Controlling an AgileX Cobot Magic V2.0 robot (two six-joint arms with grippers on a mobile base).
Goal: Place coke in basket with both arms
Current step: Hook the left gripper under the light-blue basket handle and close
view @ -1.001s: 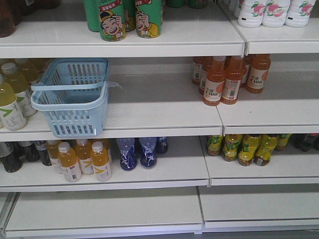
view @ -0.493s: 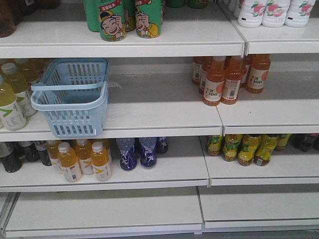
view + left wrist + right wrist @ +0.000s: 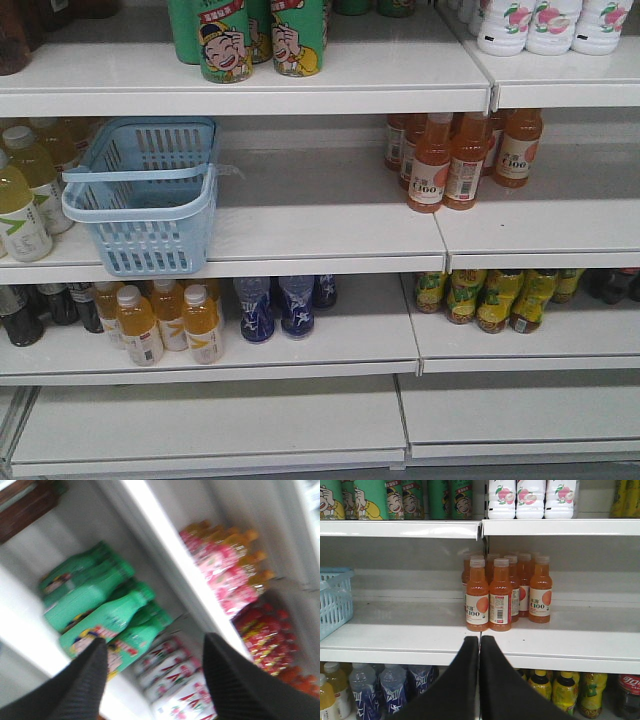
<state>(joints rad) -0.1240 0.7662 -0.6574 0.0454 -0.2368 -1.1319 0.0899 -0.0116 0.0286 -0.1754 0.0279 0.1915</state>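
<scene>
Lt-blue basket [image 3: 140, 195] upright, mid shelf [image 3: 320, 230] left; red-label coke [image 3: 630, 687], lower shelf [image 3: 520, 345] far right.

My left wrist feed shows the left gripper [image 3: 155, 640] as two black wedge-shaped fingers [image 3: 82, 685], broad at the base and narrowing to blunt, rounded tips. Their faces seem to carry a fine ribbed texture, but the feed is too blurred for me to be sure. My right wrist feed is sharper. There the right gripper [image 3: 480, 639] has the same kind of black tapered fingers [image 3: 507, 690], with a matte finish, gently curved outer edges and straight inner edges. The surfaces look plain and evenly dark.
</scene>
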